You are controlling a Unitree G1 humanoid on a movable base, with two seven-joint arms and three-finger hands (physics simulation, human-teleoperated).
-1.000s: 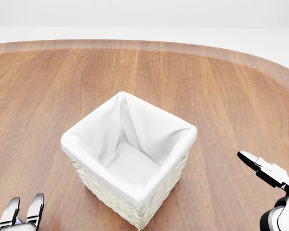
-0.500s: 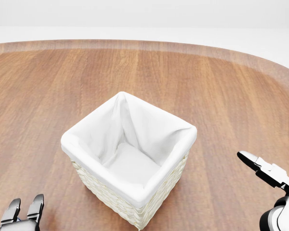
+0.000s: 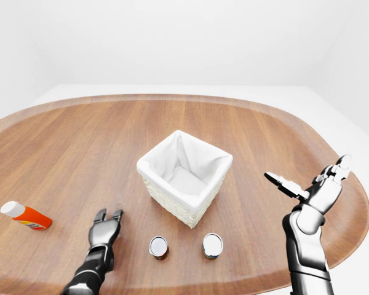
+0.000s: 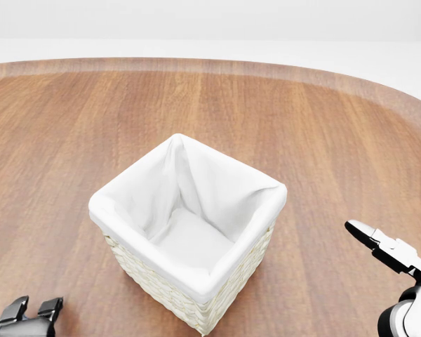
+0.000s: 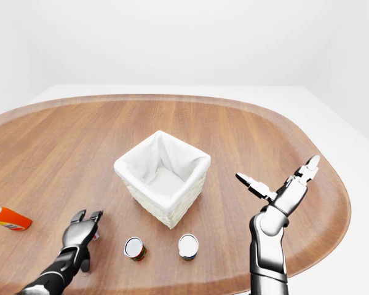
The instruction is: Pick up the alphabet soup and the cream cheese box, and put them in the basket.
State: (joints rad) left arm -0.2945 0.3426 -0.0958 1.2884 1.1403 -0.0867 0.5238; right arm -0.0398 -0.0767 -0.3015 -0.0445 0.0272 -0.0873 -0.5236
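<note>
Left hand [image 3: 106,222] sinks lower below-left of basket [image 3: 184,178] than second ago, fingers curling closed, empty. Right hand [image 3: 313,187] unmoved right of basket, splayed, empty. Two cans [image 3: 158,247] [image 3: 212,245] stand below basket; which is soup unclear. Cheese box partly seen under left fingers. Likely grasp beginning.

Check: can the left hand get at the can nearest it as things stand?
Probably not yet. The left hand is closing on the small box, low over the table, though nothing lies between it and the can.
</note>
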